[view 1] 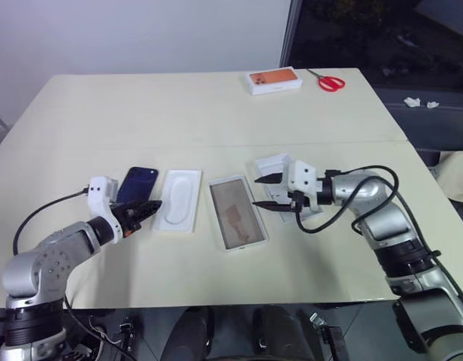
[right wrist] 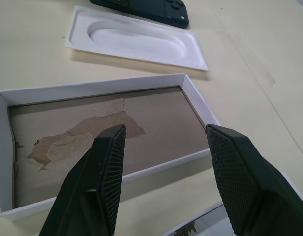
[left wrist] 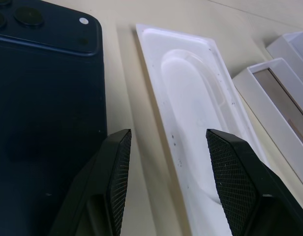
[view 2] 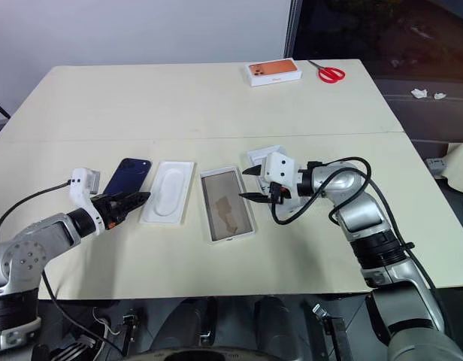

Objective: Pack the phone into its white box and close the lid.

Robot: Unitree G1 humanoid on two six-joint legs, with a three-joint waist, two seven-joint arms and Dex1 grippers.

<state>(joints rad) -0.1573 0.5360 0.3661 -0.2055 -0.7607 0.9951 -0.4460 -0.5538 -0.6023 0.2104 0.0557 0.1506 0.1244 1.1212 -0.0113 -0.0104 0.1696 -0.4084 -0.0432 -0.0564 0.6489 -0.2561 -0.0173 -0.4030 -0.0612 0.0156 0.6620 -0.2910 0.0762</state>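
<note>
We see the phone (view 1: 137, 184) just left of our empty, parted left gripper (view 1: 146, 210), long axis toward the table's (view 1: 179, 113) far edge; right gripper (view 1: 266, 192) parted, empty.

No legible text, label or number on any object.

Orange-topped box (view 1: 275, 80) beside red scissors (view 1: 326, 80); white moulded insert (view 1: 178, 200) on table (view 1: 179, 113).
</note>
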